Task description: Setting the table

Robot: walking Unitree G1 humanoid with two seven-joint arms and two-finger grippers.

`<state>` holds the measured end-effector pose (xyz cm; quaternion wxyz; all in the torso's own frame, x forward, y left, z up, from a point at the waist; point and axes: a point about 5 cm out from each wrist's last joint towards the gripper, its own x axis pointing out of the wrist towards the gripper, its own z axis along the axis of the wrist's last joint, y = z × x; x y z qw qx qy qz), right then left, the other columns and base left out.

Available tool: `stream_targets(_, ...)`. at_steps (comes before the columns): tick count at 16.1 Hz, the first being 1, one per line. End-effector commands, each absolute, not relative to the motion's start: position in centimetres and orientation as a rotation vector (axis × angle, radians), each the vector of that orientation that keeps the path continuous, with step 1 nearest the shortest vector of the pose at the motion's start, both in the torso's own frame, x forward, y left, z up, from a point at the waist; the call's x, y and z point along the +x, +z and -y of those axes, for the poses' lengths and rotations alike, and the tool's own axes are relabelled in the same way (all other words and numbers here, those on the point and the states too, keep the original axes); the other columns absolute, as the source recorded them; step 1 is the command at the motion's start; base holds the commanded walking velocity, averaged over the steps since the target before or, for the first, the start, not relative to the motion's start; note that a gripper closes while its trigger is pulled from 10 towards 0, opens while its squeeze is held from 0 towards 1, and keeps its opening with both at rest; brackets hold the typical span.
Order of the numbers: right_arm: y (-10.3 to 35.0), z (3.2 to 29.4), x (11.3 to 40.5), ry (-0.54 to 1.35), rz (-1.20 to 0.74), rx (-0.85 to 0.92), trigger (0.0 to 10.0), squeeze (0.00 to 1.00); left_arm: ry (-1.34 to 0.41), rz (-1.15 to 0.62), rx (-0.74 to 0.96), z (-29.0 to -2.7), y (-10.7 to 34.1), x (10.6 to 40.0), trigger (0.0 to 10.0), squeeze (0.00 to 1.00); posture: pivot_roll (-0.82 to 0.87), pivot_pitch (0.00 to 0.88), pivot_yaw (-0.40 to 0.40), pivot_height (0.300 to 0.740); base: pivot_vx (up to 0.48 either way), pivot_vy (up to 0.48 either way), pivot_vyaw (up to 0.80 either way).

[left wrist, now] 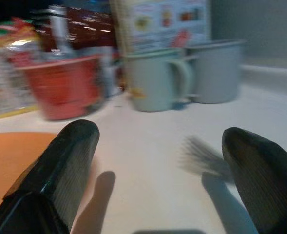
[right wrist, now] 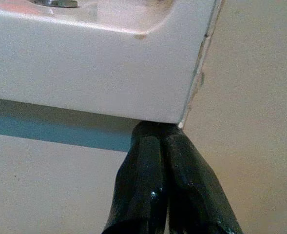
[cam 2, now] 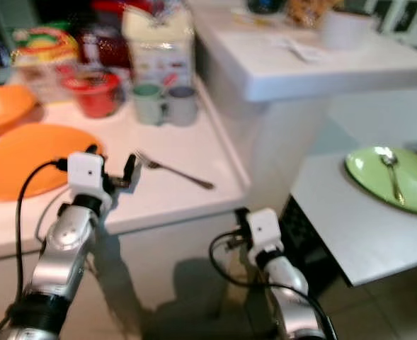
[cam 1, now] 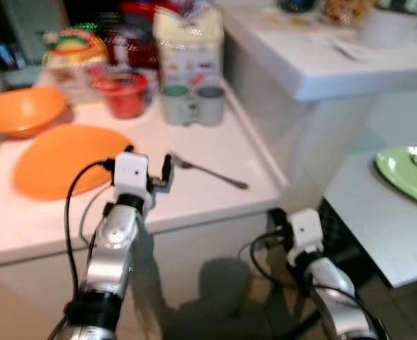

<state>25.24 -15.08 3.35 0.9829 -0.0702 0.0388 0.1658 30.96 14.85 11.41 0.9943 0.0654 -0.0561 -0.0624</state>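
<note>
The left gripper (cam 1: 149, 170) hovers low over the white counter (cam 1: 215, 152) with its two black ribbed fingers (left wrist: 60, 165) spread wide and nothing between them. It sits just beside the near edge of the flat orange plate (cam 1: 59, 159), and the slim silver metal fork (cam 1: 208, 170) lies on the counter just past its fingertips, tines toward the gripper. From that spread and the low approach, I judge the arm is lining up to take the fork, the next piece the place setting seems to lack.

The right gripper (right wrist: 170, 146) hangs low with its fingers pressed together, tips just under the corner of the counter's edge; it looks idle.

Behind the fork stand a pale green mug (cam 1: 174, 104) and a grey mug (cam 1: 210, 104), touching side by side, with a red plastic tub (cam 1: 125, 92) to their left and a white printed carton (cam 1: 188, 46) behind them. An orange bowl (cam 1: 20, 110) sits at the far left. Well apart, on the lower white table (cam 1: 378, 212) to the robot's right, a round light green plate (cam 2: 392, 178) already carries a silver spoon (cam 2: 391, 170), which suggests that is where the fork belongs.

In the left wrist view the fork shows only as a blurred shadow, so I cannot tell how squarely it lies between the fingers. The green plate is cut off at the frame edge in the left eye view, and the packages at the back are too blurred to read.
</note>
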Motion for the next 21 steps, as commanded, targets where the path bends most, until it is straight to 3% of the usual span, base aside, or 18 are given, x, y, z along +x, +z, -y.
stream_targets(1,3.9,16.2,25.9,0.277,-0.074,-0.148,10.0,0.00,-0.129,0.114,0.139,-14.9,11.6,31.1,10.0,0.00,0.02,0.000,0.015,0.740,0.472,0.000,0.00)
stream_targets(2,3.8,16.7,25.3,0.275,-0.090,-0.167,10.0,1.00,-0.208,0.112,0.213,-15.4,12.9,32.6,10.0,0.00,-0.02,0.000,0.047,0.740,0.000,0.000,0.00)
stream_targets(3,3.8,17.3,24.4,0.271,-0.111,-0.191,10.0,1.00,-0.298,0.090,0.291,-16.0,14.5,34.3,10.0,0.00,-0.02,0.000,0.043,0.740,0.000,0.000,0.00)
stream_targets(8,4.2,17.8,23.7,0.297,-0.091,-0.237,10.0,1.00,-0.333,0.059,0.305,-15.5,13.9,34.1,10.0,0.00,-0.02,0.000,0.042,0.740,0.000,0.000,0.00)
stream_targets(9,6.3,17.3,23.2,0.367,-0.019,-0.202,10.0,0.00,-0.342,0.046,0.314,-15.8,13.8,34.4,10.0,0.00,-0.03,0.000,0.048,0.740,0.000,0.000,0.00)
stream_targets(13,9.4,17.4,20.8,0.604,-0.011,-0.091,10.0,0.00,-0.340,0.025,0.329,-16.6,13.9,35.1,10.0,0.00,-0.06,0.000,0.064,0.740,0.000,0.000,0.00)
stream_targets(21,11.7,16.0,19.9,0.720,-0.006,-0.029,10.0,0.00,-0.483,0.029,0.414,-14.3,15.8,37.3,10.0,0.00,-0.09,0.000,0.095,0.740,0.000,0.000,0.00)
